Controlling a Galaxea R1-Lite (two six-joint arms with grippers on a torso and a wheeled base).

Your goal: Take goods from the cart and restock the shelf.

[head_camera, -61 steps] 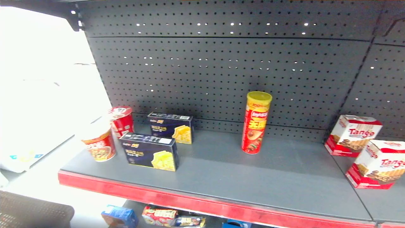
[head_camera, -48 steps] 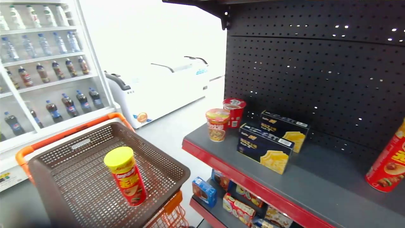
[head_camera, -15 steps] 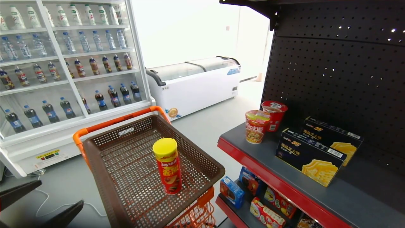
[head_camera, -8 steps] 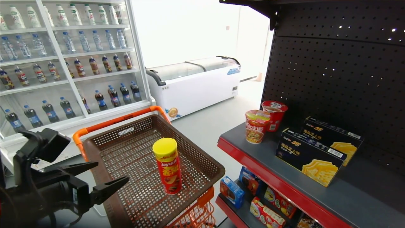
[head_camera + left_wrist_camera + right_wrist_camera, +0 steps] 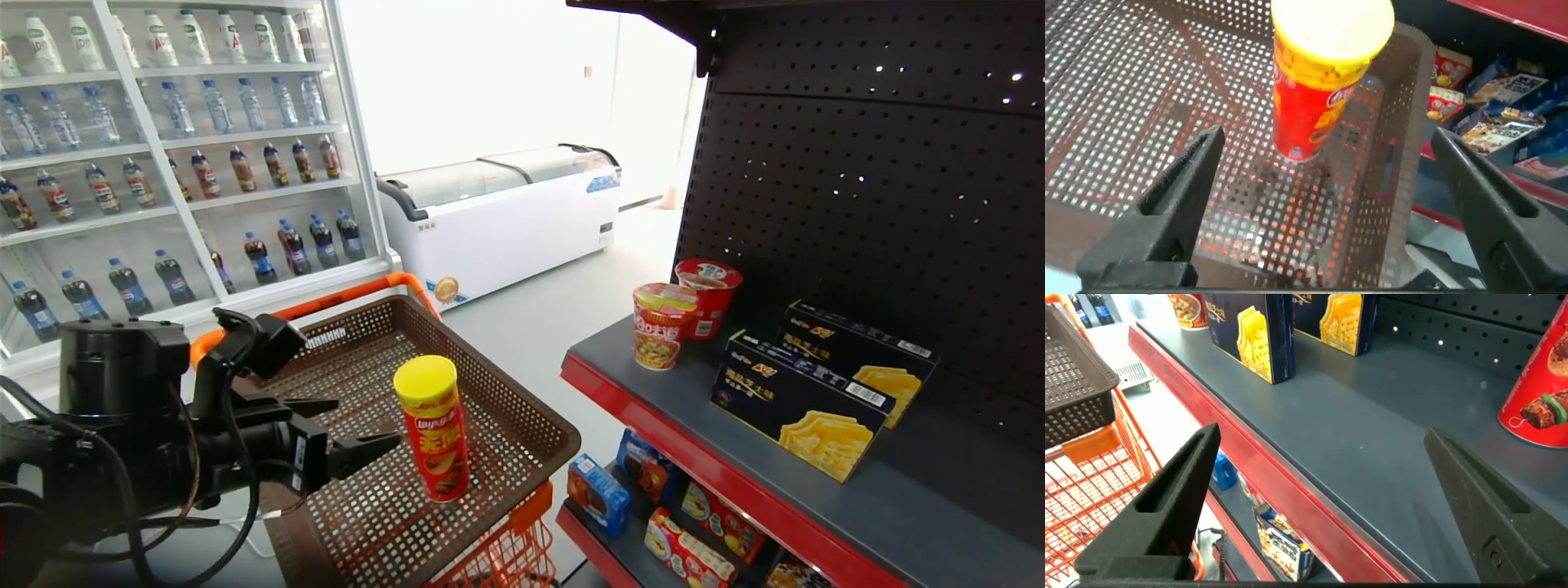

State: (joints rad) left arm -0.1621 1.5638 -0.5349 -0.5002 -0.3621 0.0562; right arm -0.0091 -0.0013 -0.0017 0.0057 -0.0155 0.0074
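A red chip can with a yellow lid stands upright in the brown mesh basket of the orange cart. My left gripper is open just left of the can, level with its middle, fingers apart from it. In the left wrist view the can stands ahead of the left gripper, between the spread fingers. My right gripper is open over the front of the grey shelf, holding nothing. Another red can stands on that shelf.
The shelf carries two cup noodles and two dark-blue boxes. Packets fill the lower shelf beside the cart. A drinks fridge and a white chest freezer stand behind.
The head camera swung from the shelf to the cart. In the last second my left arm moved right over the basket, its open gripper closing in on the can.
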